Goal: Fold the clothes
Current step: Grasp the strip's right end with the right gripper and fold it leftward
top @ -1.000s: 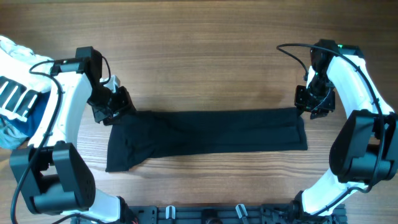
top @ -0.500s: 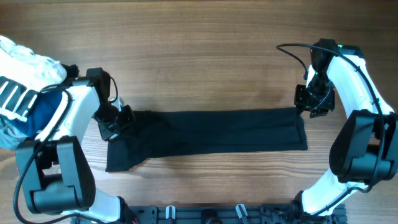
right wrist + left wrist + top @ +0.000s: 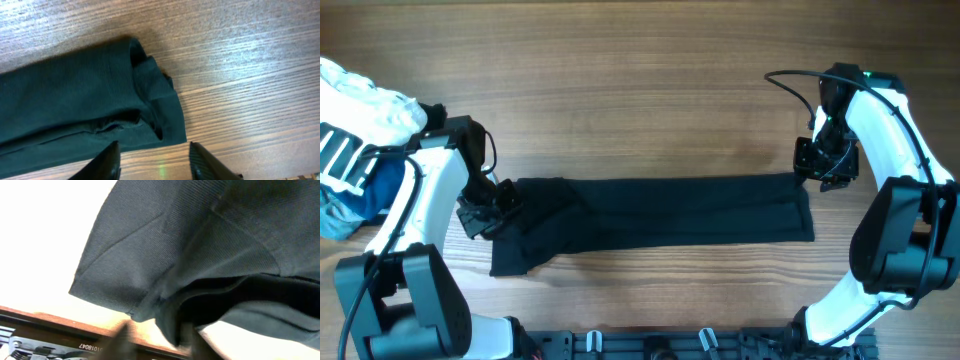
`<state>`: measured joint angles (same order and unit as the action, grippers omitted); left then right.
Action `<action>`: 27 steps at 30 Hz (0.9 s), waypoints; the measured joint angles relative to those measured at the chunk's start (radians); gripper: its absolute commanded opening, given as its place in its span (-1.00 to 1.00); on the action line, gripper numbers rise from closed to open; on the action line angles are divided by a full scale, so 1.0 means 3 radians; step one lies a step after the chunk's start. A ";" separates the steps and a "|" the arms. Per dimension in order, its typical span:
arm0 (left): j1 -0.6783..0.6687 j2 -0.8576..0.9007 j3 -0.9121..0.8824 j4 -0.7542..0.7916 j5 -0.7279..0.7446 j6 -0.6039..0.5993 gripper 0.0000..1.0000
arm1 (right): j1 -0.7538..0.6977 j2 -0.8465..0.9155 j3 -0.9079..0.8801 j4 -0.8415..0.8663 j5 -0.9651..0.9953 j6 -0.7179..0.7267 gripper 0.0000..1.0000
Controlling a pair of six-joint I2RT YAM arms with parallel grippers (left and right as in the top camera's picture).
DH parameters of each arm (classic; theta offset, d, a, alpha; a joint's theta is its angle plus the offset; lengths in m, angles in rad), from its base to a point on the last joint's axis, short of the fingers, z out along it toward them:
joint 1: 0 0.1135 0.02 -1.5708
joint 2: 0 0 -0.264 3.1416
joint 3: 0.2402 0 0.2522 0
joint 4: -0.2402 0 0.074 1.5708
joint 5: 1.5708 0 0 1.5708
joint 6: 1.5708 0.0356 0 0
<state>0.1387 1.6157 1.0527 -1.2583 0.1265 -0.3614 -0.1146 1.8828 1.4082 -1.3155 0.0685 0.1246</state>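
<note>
Handling: judged light, soft and limp; no stiffness, so likely to sag wherever unsupported, with the layers apt to slide apart if dragged.
Where to hold: best at the two short ends of the T-shirt (image 3: pixel 660 210), pinching all layers together at a corner or hem.
Look: black, matte, finely woven; laid as a long narrow band, flaring wider at the left end; stacked folded edges at the right end.
Place: stretched across the middle of the wooden surface (image 3: pixel 650 80), the left end seemingly lifted a little.
Left fingers (image 3: pixel 122 339): narrow, parted around a bunched layered edge at the left end, though blurred.
Right fingers (image 3: pixel 107 161): partly open, empty, poised over the right end.
</note>
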 measured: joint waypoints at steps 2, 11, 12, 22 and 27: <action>0.0000 0.0000 0.0000 0.0001 -0.0010 -0.0003 0.02 | -0.0033 0.0000 0.0000 0.0001 -0.0001 0.0003 -0.01; 0.0000 -0.0123 0.0230 0.0342 0.0170 -0.0004 0.05 | -0.0717 0.0000 0.0000 0.0127 -0.0441 -0.0303 0.75; 0.0000 -0.0135 0.0235 0.0367 0.0207 -0.0003 0.05 | -0.0722 0.0000 0.0000 0.0132 -0.0516 -0.0403 0.79; 0.0000 -0.0140 0.0235 0.0483 0.0357 -0.0014 0.10 | -0.0718 -0.0001 -0.0698 0.0591 -0.1041 -0.0982 0.90; 0.0000 -0.0140 0.0235 0.0510 0.0359 -0.0013 0.10 | -0.0679 -0.0001 -0.0956 0.0852 -0.1204 -0.1036 0.75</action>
<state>0.1387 1.5738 1.1233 -1.1053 0.2340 -0.3653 -0.3183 1.8824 1.1213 -1.0599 -0.2928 -0.1864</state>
